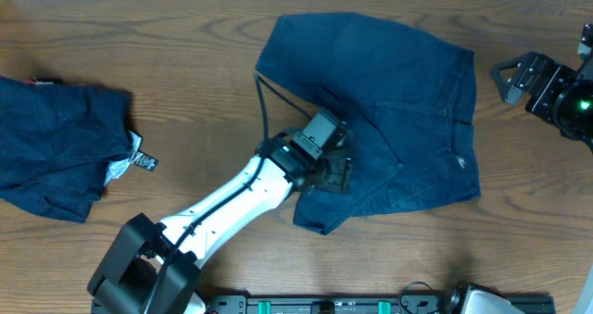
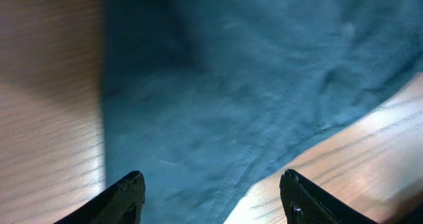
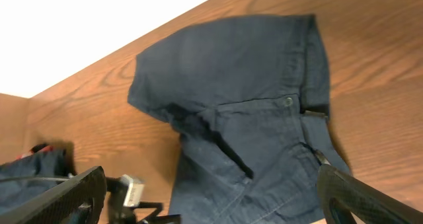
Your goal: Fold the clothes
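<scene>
A pair of navy shorts [image 1: 389, 101] lies spread flat in the middle-right of the table, waistband to the right. It also shows in the right wrist view [image 3: 251, 98]. A second navy garment [image 1: 56, 147] lies bunched at the left edge, with white and black tags [image 1: 139, 158]. My left gripper [image 1: 335, 173] is open over the lower leg hem of the shorts. In the left wrist view its fingers [image 2: 211, 201] straddle the blue fabric [image 2: 218, 98] and its seam, holding nothing. My right gripper [image 1: 508, 78] is open and empty, right of the shorts, looking at them from above [image 3: 211, 197].
The wooden table [image 1: 185, 64] shows bare between the two garments. The left arm [image 1: 232, 198] reaches diagonally from the bottom left. A black rail [image 1: 352, 305] runs along the front edge. The table's far edge meets a white background [image 3: 99, 26].
</scene>
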Controlling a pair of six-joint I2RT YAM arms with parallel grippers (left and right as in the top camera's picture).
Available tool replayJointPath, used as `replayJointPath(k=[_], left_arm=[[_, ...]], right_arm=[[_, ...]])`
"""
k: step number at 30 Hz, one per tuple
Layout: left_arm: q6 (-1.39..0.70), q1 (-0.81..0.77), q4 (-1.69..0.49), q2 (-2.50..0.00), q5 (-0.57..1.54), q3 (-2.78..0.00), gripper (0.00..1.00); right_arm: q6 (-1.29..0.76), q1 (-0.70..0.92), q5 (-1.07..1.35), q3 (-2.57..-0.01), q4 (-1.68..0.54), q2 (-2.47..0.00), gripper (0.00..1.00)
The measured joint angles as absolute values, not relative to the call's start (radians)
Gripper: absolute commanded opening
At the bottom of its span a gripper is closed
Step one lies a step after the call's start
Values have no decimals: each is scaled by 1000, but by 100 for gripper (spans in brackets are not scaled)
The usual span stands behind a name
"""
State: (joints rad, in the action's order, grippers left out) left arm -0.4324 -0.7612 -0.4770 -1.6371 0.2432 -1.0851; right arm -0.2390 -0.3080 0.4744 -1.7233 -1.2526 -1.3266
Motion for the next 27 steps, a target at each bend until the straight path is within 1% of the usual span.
replayJointPath(k=[5, 9, 15, 27], left_arm=[[-419, -822, -334, -1655, 261, -1085, 68], [-430, -857, -254, -1720, 269, -1085, 68], [-449, -875, -211, -1812, 279, -1085, 68], [-452, -879, -201, -1877, 282, -1085, 69]], right_arm=[[-224, -308, 531, -1727, -1254, -1327, 99], [-217, -308, 558, -1731, -1260, -1327, 99], [-200, -308, 575, -1754, -1268, -1318, 99], [-196, -308, 591, -1781, -1272, -1291, 99]])
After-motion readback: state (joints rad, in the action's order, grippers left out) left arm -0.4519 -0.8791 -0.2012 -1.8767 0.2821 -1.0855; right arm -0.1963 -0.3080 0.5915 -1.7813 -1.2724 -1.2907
